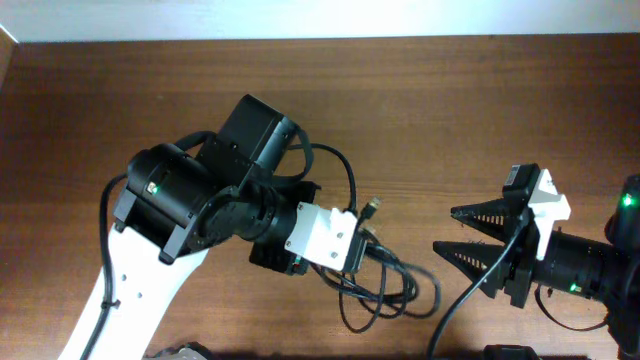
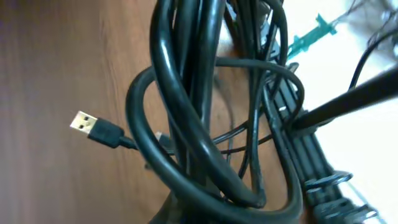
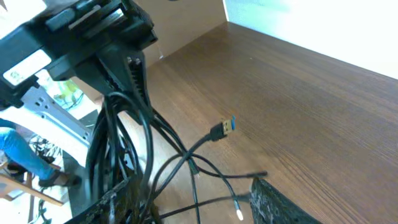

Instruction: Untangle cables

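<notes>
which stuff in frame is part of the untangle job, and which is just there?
Job:
- tangled bundle of thin black cables
- its gold-tipped black USB plug
- left gripper, shut on the bundle
- right gripper, open beside it

Just there:
- brown wooden table
- thicker black wiring on the arms

A brown wood-grain desk (image 1: pixel 480 110) fills the overhead view, with a white strip (image 1: pixel 300 18) along its far edge. At the near edge a mottled grey-brown thing (image 1: pixel 176 352) is cut off by the frame. Past the desk's edge, the right wrist view shows a pale grey metal frame (image 3: pixel 62 121) and blurred blue cloth (image 3: pixel 13 149). The left wrist view shows a teal plastic piece (image 2: pixel 311 37) against a pale surface (image 2: pixel 367 143).
</notes>
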